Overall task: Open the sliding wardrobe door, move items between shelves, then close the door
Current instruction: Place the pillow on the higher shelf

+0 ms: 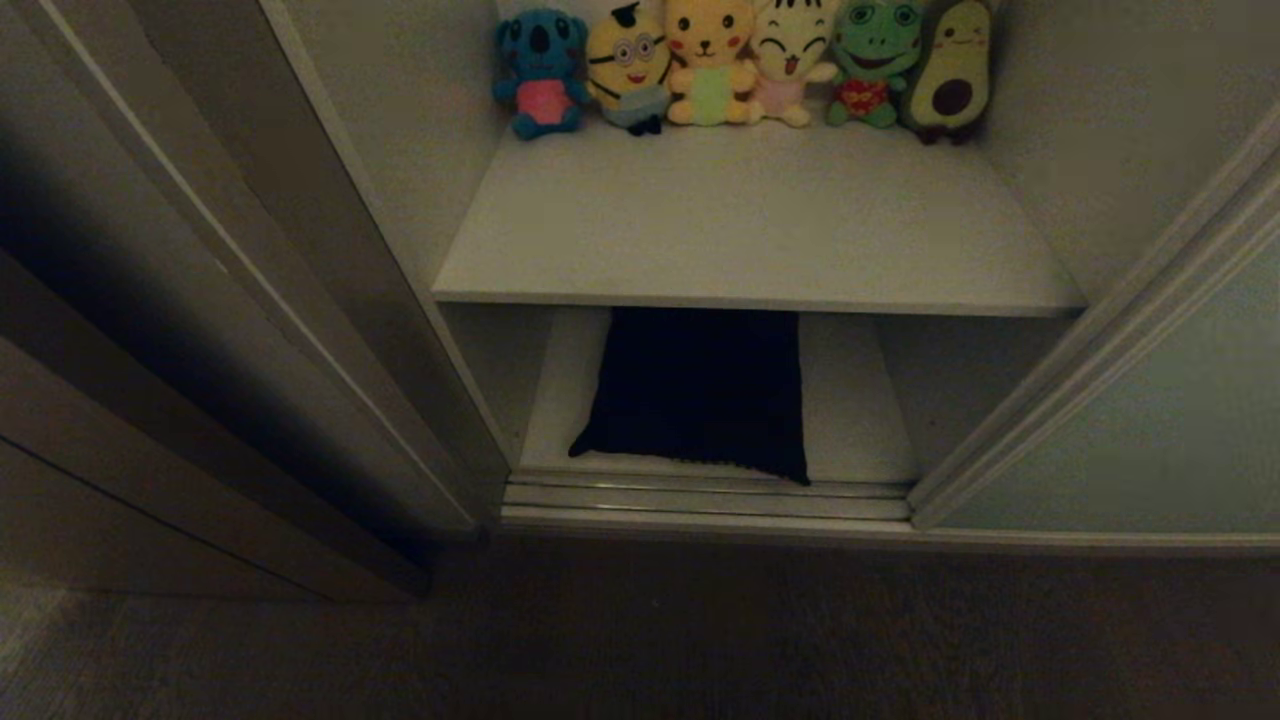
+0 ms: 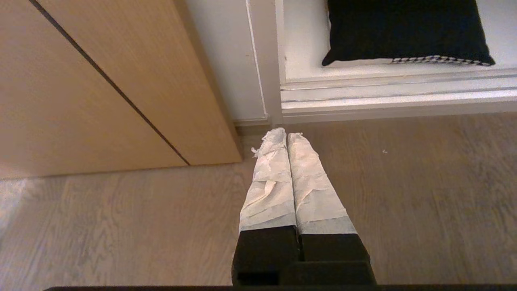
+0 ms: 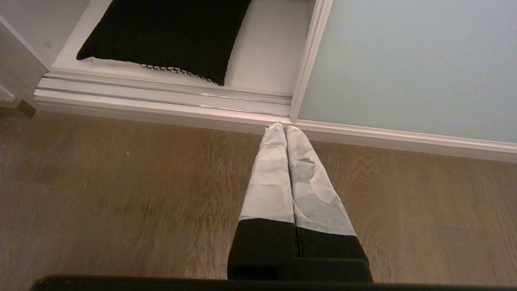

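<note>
The wardrobe stands open in front of me. Its pale grey-green sliding wardrobe door [image 1: 1130, 430] [image 3: 408, 60] is slid to the right. A black cushion [image 1: 695, 395] [image 2: 404, 30] [image 3: 169, 34] lies on the bottom shelf [image 1: 855, 410]. The shelf above [image 1: 740, 230] is bare in front of a row of plush toys. My left gripper [image 2: 286, 135] hangs shut over the wooden floor, short of the wardrobe's left corner, holding nothing. My right gripper [image 3: 281, 128] is also shut and empty, its tips near the door's leading edge at the bottom track. Neither arm shows in the head view.
Several colourful plush toys [image 1: 740, 65] line the back of the upper shelf. A brown wooden side panel [image 2: 101, 85] [image 1: 150, 400] stands to the left of the opening. Silver bottom tracks [image 1: 705, 495] run along the threshold. Wood floor [image 1: 640, 640] lies before the wardrobe.
</note>
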You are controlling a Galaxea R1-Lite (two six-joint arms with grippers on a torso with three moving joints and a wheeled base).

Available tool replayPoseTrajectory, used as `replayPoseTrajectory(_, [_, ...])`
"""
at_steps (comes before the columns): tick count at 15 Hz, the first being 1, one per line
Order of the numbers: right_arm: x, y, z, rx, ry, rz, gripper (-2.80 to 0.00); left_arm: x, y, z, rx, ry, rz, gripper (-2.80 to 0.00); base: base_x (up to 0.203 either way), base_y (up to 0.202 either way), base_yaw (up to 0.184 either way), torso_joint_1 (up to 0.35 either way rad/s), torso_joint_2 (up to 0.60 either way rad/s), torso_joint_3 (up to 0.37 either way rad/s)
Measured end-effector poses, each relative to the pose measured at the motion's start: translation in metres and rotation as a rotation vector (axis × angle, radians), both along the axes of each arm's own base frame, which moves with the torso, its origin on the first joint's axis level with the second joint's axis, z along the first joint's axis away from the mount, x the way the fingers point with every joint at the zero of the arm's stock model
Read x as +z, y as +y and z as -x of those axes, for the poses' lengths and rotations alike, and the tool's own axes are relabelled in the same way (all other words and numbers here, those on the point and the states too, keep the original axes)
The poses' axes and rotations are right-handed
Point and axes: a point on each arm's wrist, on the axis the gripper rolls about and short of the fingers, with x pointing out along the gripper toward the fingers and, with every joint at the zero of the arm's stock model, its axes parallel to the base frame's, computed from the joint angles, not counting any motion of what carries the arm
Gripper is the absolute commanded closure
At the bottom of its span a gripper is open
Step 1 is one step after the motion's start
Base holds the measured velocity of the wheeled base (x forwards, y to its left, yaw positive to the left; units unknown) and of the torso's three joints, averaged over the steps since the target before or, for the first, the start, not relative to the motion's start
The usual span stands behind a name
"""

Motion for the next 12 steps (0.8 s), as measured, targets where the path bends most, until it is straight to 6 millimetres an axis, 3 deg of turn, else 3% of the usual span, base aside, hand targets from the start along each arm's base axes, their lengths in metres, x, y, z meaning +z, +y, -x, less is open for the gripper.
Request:
replayPoseTrajectory(6, [0.0,0.0,0.0,0.001,0.0,0.0,0.0,-0.0002,0.0002,-0.0001,0.01,0.0,0.0,0.0,0.0,0.0,0.0,0.0,0.0,0.0])
replayPoseTrajectory(12, [0.0,0.0,0.0,0.0,0.0,0.0,0.0,-0.0003,0.0003,-0.0002,0.012,0.002,0.004,0.0,0.0,0.0,0.0,0.004,0.0,-0.164])
